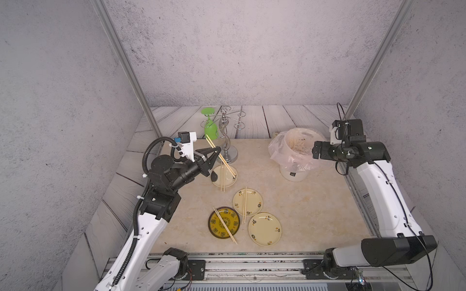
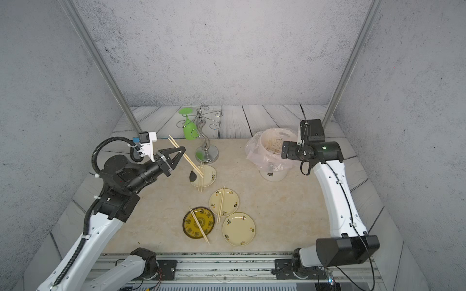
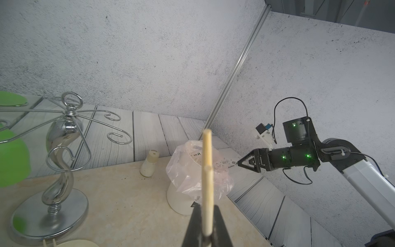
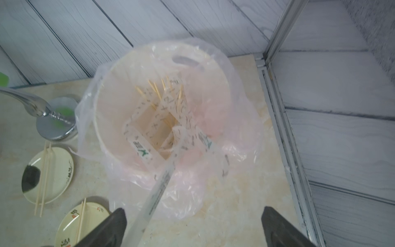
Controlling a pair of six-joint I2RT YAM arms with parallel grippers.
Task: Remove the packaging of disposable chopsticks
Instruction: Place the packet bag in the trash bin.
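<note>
My left gripper (image 1: 218,151) (image 3: 207,207) is shut on a pair of bare disposable chopsticks (image 1: 220,155) (image 2: 185,155) (image 3: 207,171), held slanted above the far cream plate (image 1: 229,183). My right gripper (image 1: 314,151) (image 4: 193,210) hangs open at the rim of the white bin (image 1: 293,173) lined with a pink bag. A clear printed sleeve of packaging (image 4: 159,192) (image 3: 224,165) trails from the bin over its rim, past one finger (image 4: 113,224), ungripped. Several more sleeves (image 4: 143,153) lie inside the bin. Bare pairs rest on three plates (image 1: 223,180) (image 1: 245,205) (image 1: 225,225).
A chrome glass rack (image 1: 225,141) with a hanging green glass (image 1: 210,129) stands just behind the left gripper. A fourth cream plate (image 1: 264,228) holds nothing. A small white bottle (image 3: 149,163) stands behind the bin. Aluminium posts (image 1: 131,75) flank the back corners.
</note>
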